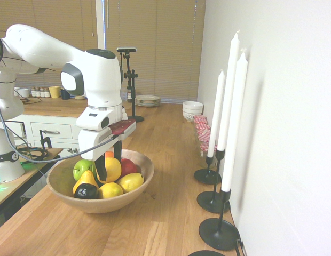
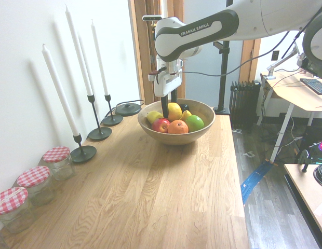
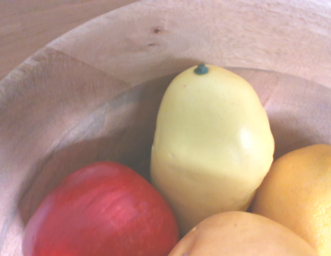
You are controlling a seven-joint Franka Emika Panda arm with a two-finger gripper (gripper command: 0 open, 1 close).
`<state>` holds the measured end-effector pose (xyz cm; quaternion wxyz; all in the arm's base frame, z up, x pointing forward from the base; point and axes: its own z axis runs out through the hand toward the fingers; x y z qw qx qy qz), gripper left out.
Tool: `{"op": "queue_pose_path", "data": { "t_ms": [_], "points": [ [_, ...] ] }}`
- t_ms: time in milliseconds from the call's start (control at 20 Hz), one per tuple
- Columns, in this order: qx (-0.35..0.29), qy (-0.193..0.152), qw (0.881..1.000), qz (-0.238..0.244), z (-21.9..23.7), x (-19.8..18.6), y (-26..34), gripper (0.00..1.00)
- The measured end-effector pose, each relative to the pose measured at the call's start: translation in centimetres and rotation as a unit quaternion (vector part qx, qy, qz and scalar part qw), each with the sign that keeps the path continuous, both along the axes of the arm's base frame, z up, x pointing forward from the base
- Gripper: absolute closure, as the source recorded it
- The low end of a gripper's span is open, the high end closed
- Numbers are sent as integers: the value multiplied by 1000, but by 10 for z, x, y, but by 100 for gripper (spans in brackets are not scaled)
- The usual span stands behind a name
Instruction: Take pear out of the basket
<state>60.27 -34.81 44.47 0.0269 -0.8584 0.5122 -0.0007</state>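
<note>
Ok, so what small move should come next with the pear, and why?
I'd firm up the grip on the pear before lifting: the gripper is right down at it, and it sits in the basket, crowded by other fruit.

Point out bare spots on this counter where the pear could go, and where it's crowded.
Bare wood lies between the bowl and the red-checked jars, and between the bowl and the candle holders. It's crowded inside the bowl, where the hand reaches among the fruit, and along the wall, with holders and jars.
</note>
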Motion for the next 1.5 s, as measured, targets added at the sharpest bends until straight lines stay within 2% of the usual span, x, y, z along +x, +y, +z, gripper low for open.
{"op": "queue_pose_path", "data": {
  "t_ms": [200, 400, 650, 800, 950, 1100, 1500],
  "points": [
    [-1, -7, 1000, 4, 8, -1, 7, 100],
    [-11, -42, 999, 23, 65, 0, 42, 100],
    [-34, -83, 994, 69, 151, 0, 145, 100],
    [-35, -82, 991, 104, 165, 6, 226, 100],
    [-35, -72, 987, 140, 159, 11, 307, 100],
    [-37, -56, 985, 159, 140, 12, 360, 100],
    [-51, -13, 988, 145, 42, 19, 367, 100]
  ]
}}
